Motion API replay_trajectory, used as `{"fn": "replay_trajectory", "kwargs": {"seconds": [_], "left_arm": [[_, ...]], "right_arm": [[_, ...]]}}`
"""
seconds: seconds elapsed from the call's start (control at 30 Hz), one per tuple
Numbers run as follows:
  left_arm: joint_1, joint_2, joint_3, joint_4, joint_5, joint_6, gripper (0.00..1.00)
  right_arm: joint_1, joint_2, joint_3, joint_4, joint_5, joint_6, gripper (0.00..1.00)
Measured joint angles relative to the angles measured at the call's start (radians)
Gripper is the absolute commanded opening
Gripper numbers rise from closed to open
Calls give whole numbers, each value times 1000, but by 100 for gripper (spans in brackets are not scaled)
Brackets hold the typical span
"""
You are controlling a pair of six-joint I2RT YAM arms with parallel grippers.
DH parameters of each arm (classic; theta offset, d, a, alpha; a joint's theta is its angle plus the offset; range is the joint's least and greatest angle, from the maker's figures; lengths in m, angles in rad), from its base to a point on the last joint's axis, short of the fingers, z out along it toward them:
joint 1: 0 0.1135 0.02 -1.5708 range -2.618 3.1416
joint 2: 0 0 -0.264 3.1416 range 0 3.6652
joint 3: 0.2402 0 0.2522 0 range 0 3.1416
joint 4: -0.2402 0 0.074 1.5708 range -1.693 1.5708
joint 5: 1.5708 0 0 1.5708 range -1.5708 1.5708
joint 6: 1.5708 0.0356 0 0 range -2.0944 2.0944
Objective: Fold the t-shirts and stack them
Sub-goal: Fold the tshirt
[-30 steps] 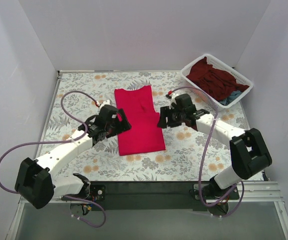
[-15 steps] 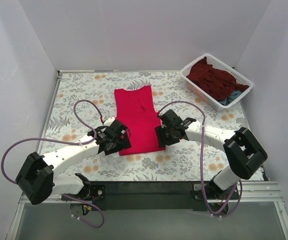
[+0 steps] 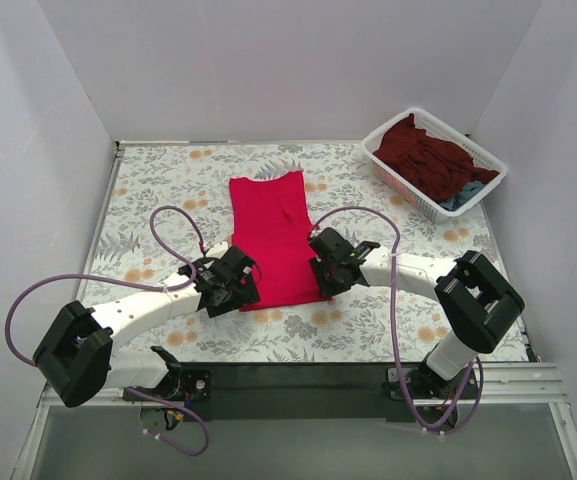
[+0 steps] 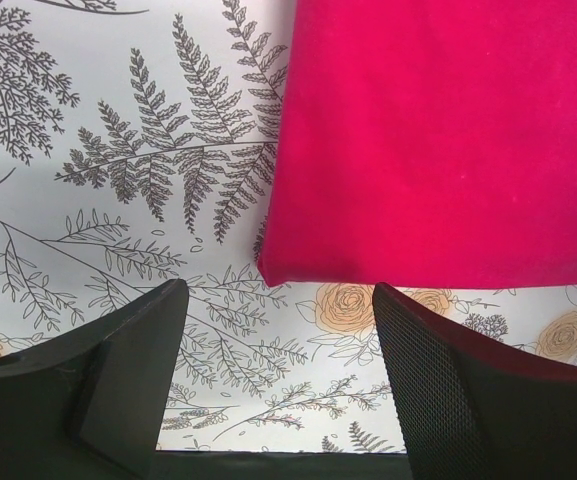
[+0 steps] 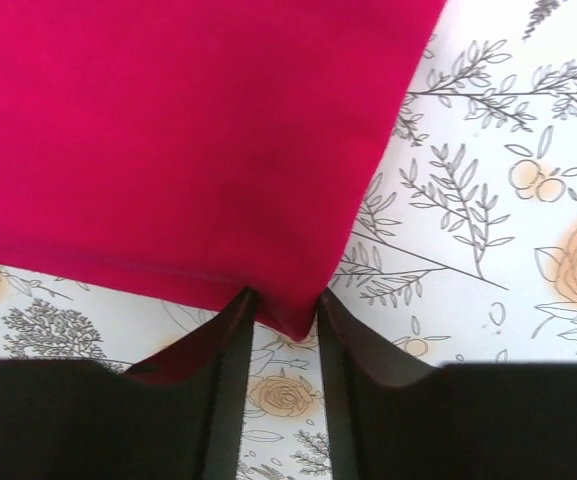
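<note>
Crimson t-shirt [image 3: 276, 238], right end effector [image 5: 286, 305] shifted inward gripping corner, left end effector [image 4: 278, 292] released

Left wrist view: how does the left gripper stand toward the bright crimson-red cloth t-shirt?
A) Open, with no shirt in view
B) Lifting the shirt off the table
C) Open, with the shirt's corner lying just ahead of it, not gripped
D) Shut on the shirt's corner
C: the left gripper has its fingers spread wide apart, and the near corner of the bright crimson-red cloth t-shirt lies flat on the floral-print table just beyond them.
</note>
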Motion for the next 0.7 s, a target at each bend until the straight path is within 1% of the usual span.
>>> {"fn": "replay_trajectory", "kwargs": {"seconds": [0.03,0.07,0.13,0.17,0.2,0.33,0.43,0.7], "left_arm": [[0,0,-2,1,0,-3,73],[-1,-1,-3,1,1,-5,73],[-2,-1,-8,1,3,-7,73],[-3,0,-9,1,5,-7,73],[-4,0,-9,1,5,-7,73],[-5,1,-9,1,7,-8,73],[-5,9,-9,2,7,-10,71],[-5,66,-9,15,6,-16,52]], "right_arm": [[4,0,-2,6,0,2,30],[8,0,-5,13,-3,5,23],[13,0,-10,27,-16,17,14],[15,0,-12,33,-21,21,5],[16,0,-12,35,-21,21,1],[18,0,-12,35,-20,26,1],[18,0,-12,35,-19,26,1],[24,0,-12,35,-13,23,1]]}}
